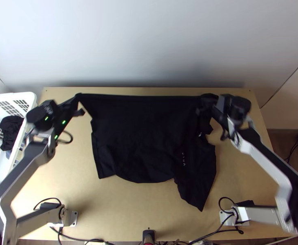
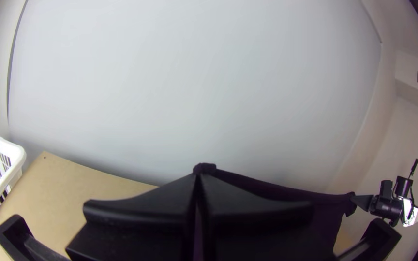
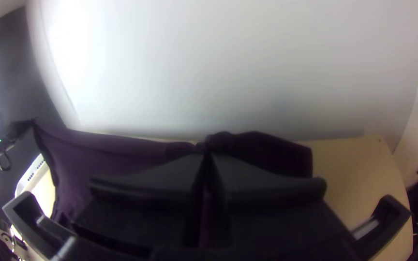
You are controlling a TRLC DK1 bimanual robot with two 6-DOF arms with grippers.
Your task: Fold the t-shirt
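Though wavy below, black t-shirt (image 1: 136,134) taut from jaws to jaws.

The right arm (image 1: 268,164) is blurred, the white basket (image 1: 11,96) is cut off at the top view's left edge, and the left gripper (image 1: 78,98) and right gripper (image 1: 203,101) hide the pinched bits of black t-shirt (image 1: 141,139).

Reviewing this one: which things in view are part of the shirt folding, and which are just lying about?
Part of the job:
Black t-shirt, pinched at two spots along its far side
Left gripper, closed on it
Right gripper, closed on it

Lying about:
White basket
Dark cloth inside it
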